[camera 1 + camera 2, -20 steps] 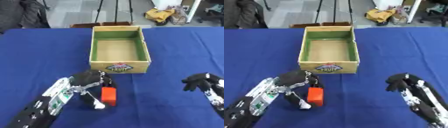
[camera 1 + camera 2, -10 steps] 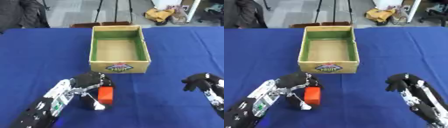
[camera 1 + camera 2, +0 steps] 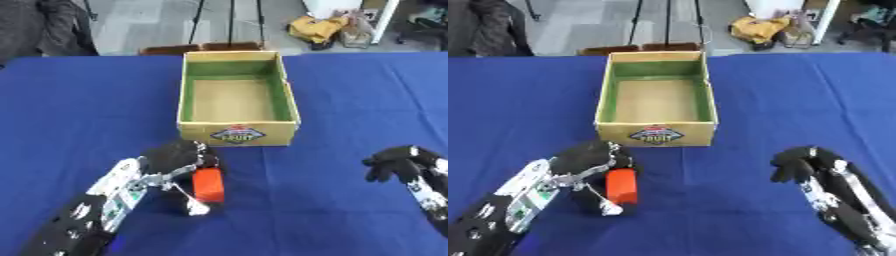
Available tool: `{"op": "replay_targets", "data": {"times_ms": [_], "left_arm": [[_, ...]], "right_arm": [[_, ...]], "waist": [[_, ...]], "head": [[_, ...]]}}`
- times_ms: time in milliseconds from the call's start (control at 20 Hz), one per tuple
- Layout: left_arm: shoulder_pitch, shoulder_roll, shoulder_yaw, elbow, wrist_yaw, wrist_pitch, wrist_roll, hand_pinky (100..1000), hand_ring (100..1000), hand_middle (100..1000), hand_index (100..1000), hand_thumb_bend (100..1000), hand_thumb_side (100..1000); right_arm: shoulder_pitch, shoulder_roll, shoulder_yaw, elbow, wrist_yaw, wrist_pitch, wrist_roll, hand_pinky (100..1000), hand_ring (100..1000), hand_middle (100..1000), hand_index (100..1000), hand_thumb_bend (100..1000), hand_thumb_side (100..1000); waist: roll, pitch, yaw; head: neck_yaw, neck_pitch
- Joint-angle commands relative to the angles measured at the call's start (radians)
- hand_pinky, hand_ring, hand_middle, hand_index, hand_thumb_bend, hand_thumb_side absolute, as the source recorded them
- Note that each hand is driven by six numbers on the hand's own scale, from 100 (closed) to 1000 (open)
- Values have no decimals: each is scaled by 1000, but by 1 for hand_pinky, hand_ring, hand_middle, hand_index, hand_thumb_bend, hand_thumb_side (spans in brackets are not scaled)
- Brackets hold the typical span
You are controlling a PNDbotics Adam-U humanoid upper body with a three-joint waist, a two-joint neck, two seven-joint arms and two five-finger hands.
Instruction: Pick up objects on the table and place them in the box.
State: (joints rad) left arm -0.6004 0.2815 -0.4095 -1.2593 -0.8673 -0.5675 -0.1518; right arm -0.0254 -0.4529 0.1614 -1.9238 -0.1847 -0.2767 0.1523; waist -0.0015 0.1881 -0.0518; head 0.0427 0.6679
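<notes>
Blue table [image 3: 79,115]: left hand [image 3: 171,157] grips orange block [image 3: 208,184] before box [image 3: 236,132]; right hand [image 3: 798,167] open.

From my remote seat I see the worktop [image 3: 79,100], draped in deep blue cloth, filling most of the view. Beyond its far edge lies a pale grey floor [image 3: 140,25]. At 12 o'clock thin black stand legs [image 3: 232,20] rise from it. Toward 1 o'clock a yellow bundle [image 3: 317,27] sits on the floor. At 11 o'clock a dark garment [image 3: 44,27] hangs. Light is even.
</notes>
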Motion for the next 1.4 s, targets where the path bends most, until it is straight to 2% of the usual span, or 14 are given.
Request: {"op": "replay_targets", "data": {"times_ms": [50, 400, 750, 1000, 1150, 1400], "left_arm": [[-6, 9, 15, 1, 2, 15, 24, 181, 232, 261, 524, 100, 201], [2, 52, 21, -69, 71, 31, -15, 123, 191, 223, 483, 100, 225], [-27, 158, 29, -240, 192, 50, -81, 123, 192, 224, 483, 100, 201], [-91, 244, 37, -344, 281, 95, -102, 123, 196, 226, 483, 100, 171], [-144, 274, 45, -352, 337, 127, -114, 123, 196, 226, 482, 100, 163], [-235, 281, 74, -291, 433, 168, -148, 127, 202, 231, 487, 100, 146]], "right_arm": [[-4, -21, -3, -16, 6, 0, -4, 761, 526, 413, 695, 100, 590], [-3, -23, -3, -13, 6, 0, -5, 760, 526, 413, 694, 100, 590], [1, -26, -5, -10, 6, 2, -7, 760, 526, 413, 694, 100, 589], [3, -29, -5, -10, 5, 3, -8, 760, 526, 413, 694, 100, 589], [4, -29, -5, -10, 5, 3, -8, 761, 526, 413, 694, 100, 590], [0, -28, -3, -11, 5, 3, -7, 761, 526, 413, 694, 100, 591]], "waist": [[0, -11, 0], [5, -16, 0], [14, -24, 3], [20, -30, 1], [21, -30, -3], [18, -25, -10]], "head": [[-2, 5], [-4, 5], [-14, 4], [-22, 0], [-24, -5], [-17, -14]]}}
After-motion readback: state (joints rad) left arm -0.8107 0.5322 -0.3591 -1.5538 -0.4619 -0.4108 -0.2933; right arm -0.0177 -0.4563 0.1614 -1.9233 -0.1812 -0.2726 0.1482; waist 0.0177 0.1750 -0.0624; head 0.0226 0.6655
